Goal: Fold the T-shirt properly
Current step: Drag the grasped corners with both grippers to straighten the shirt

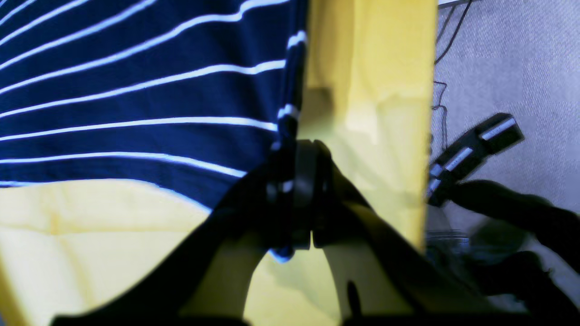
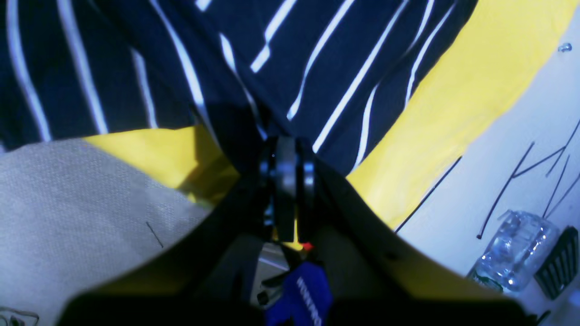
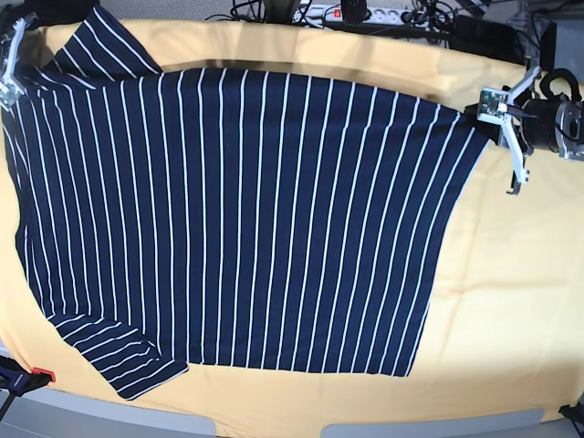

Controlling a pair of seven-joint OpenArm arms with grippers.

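Shirt: navy w/ thin white stripes, spread wide over the yellow cloth. Collar end at base-view left, hem at right. One sleeve lies at upper left, the other at lower left.
Hem edge: runs diagonally from upper right down toward lower centre, so the right side isn't square.
L gripper: I see the jaws pressed together on the shirt edge; a bit of striped fabric pokes out below the tips. In base view it sits at the shirt's upper-right corner.
R gripper: jaws closed tight, dark fabric bunched right at the tips; reads as pinching the shirt. In base view it's at far upper left, by the shoulder/sleeve.
Cloth: covers the table, wrinkled at the near edge.
Bottle: clear plastic, seen from R wrist, off the cloth.
Clamp: red-tipped, lower-left edge.
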